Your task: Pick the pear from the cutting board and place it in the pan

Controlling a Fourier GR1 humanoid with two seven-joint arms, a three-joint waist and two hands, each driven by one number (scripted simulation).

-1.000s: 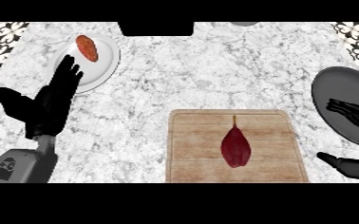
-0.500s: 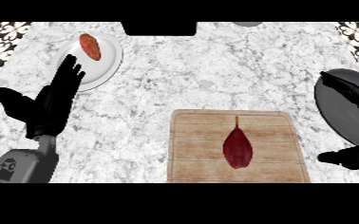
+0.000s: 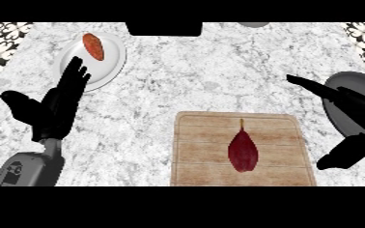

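Observation:
A dark red pear (image 3: 243,149) with a thin stem lies on the wooden cutting board (image 3: 200,164) at the lower middle. The grey pan (image 3: 341,82) sits at the right edge, partly hidden by my right hand. My right hand (image 3: 341,101) is open to the right of the board, fingers stretched toward the upper left and thumb low beside the board's right edge. It does not touch the pear. My left hand (image 3: 61,104) rests open at the left, fingers up, holding nothing.
A white plate (image 3: 110,63) with an orange-red food item (image 3: 93,46) stands at the upper left, just above my left hand's fingers. A dark object (image 3: 164,28) sits at the counter's back edge. Bare marble lies between plate and board.
My right hand has come in from the right edge, its fingers now reaching leftward over the pan's front toward the board. The left hand and the pear have stayed put.

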